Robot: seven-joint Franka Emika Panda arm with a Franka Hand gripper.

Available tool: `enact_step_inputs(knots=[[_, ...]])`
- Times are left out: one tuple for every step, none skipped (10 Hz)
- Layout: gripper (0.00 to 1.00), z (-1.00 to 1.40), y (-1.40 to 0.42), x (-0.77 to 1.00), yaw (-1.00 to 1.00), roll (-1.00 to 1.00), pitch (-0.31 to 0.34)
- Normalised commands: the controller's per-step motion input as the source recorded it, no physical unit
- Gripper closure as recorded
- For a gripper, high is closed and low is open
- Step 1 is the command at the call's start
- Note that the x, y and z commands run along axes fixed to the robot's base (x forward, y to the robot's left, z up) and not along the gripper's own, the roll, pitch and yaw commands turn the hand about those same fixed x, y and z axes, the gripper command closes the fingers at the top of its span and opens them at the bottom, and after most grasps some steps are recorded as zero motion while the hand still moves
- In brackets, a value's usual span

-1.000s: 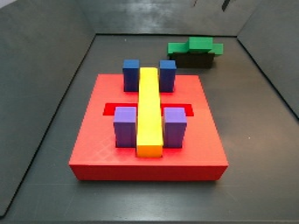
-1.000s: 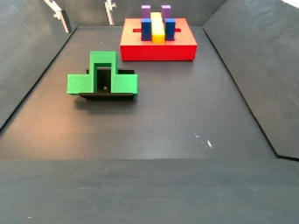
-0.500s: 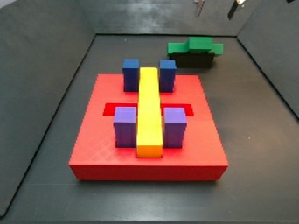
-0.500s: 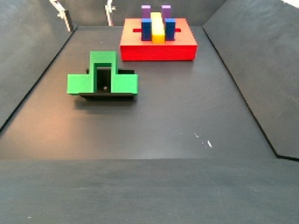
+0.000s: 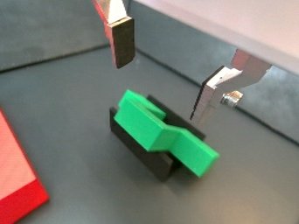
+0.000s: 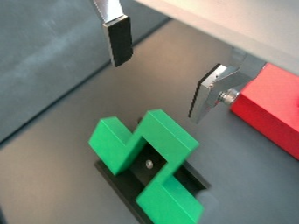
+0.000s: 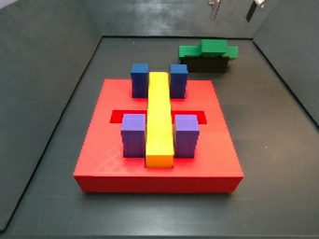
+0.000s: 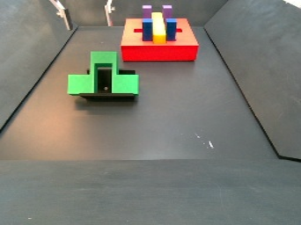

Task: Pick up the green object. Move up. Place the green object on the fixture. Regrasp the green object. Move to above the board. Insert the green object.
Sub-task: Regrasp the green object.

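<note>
- Both side views are evenly and softly lit, with no hard shadows on the matte dark floor (image 8: 177, 132).
- The large flat red square board (image 7: 100, 159) shows saturated colour, its front face darker than its top.
- A narrow shadow hugs the base of the small black glossy fixture (image 8: 108, 97) under the bright green blocky object (image 8: 104, 81).
- In both wrist views the open gripper (image 5: 170, 70), hanging above the green object, looks soft; its flat silver fingers (image 6: 211, 87) catch pale glare.
- A washed-out white band (image 5: 222, 22) burns behind the fingers in a wrist view.
- All frames are small, coarse and low in detail.
</note>
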Motion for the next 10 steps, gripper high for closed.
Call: enact_step_inputs(knots=[[0.0, 0.05, -0.2, -0.39, 0.0, 0.15, -0.889], [0.0, 0.0, -0.39, -0.44, 0.0, 0.91, -0.78], [0.0, 0.0, -0.34, -0.22, 0.15, 1.0, -0.391], [0.0, 0.0, -0.27, -0.11, 0.12, 1.0, -0.217], [0.0, 0.0, -0.32, -0.14, 0.11, 1.0, -0.177], [0.0, -0.1, -0.4, 0.0, 0.03, 1.0, -0.037], [0.0, -0.12, -0.31, 0.07, 0.0, 1.0, 0.0], [0.0, -0.14, -0.29, 0.2, 0.0, 1.0, 0.069], [0.0, -0.52, 0.0, 0.59, 0.0, 0.6, 0.351], [0.0, -0.59, 0.05, 0.84, 0.0, 0.29, 0.549]])
